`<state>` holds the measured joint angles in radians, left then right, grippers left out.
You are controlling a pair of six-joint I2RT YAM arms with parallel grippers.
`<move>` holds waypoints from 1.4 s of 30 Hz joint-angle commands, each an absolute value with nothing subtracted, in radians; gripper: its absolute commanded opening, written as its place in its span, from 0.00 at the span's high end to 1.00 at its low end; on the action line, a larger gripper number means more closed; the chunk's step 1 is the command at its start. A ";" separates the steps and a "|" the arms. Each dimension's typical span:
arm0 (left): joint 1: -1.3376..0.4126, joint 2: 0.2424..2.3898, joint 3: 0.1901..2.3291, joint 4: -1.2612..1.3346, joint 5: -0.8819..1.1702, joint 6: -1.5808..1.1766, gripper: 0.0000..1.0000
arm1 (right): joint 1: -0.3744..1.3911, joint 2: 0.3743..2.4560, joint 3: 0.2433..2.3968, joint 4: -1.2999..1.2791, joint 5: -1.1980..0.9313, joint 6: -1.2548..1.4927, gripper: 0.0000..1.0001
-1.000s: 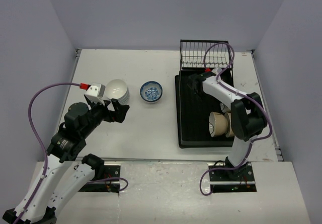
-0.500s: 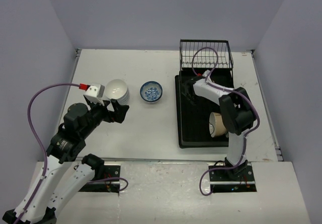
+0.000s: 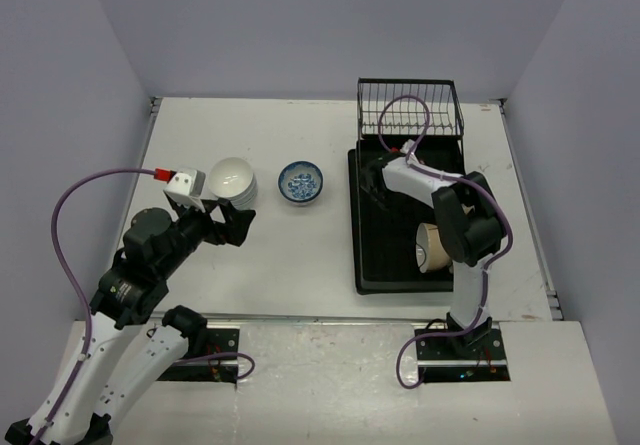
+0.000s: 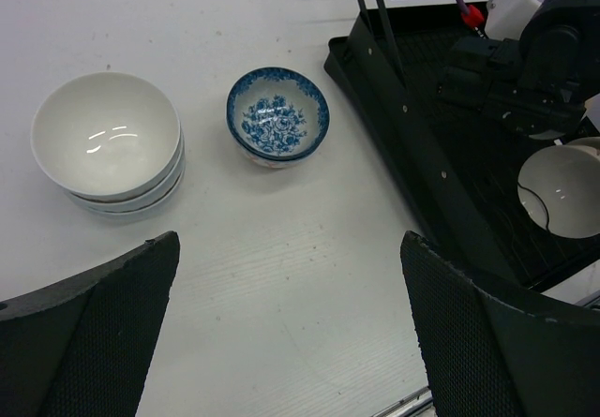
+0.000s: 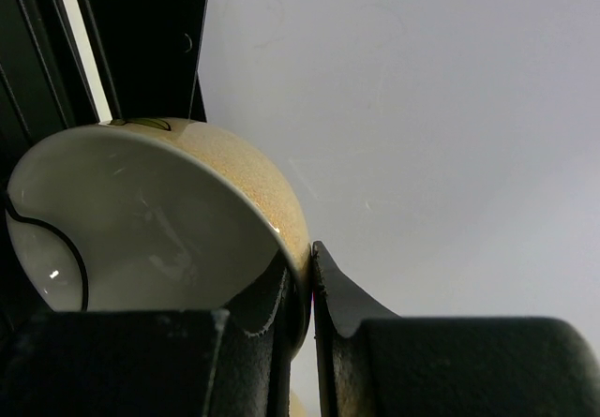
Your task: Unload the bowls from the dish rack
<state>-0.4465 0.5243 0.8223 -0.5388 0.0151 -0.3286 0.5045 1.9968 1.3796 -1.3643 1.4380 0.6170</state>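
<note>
My right gripper (image 5: 311, 258) is shut on the rim of a tan bowl (image 5: 141, 220) with a white inside. In the top view this gripper (image 3: 377, 180) is over the far right part of the black dish rack (image 3: 385, 265), and the held bowl is hidden under the wrist. Another tan bowl (image 3: 430, 246) lies on its side in the rack. A stack of white bowls (image 3: 232, 180) and a blue-and-white bowl (image 3: 300, 181) stand on the table. My left gripper (image 3: 235, 223) hovers open just near of the white stack (image 4: 106, 136), holding nothing.
A black wire basket (image 3: 408, 110) stands at the rack's far end. The rack's raised rim (image 4: 441, 183) runs to the right of the blue-and-white bowl (image 4: 277, 117). My right arm's elbow (image 3: 470, 227) hangs over the rack's near half.
My right wrist has drawn slightly left over the rack and its elbow has folded in, covering bowls that showed a second ago. The left arm has hardly moved.
</note>
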 commanded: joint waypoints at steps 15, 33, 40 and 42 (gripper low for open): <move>-0.449 0.528 0.821 -0.502 0.020 -0.305 0.00 | 0.419 2.035 1.433 -1.500 1.580 0.704 1.00; -0.449 0.581 0.819 -0.502 0.006 -0.308 0.00 | 0.387 1.985 1.456 -1.500 1.580 0.798 1.00; -0.449 0.589 0.821 -0.503 0.005 -0.308 0.00 | 0.390 1.931 1.526 -1.500 1.582 0.735 1.00; -0.449 0.597 0.822 -0.505 0.005 -0.308 0.00 | 0.391 1.960 1.532 -1.500 1.582 0.736 1.00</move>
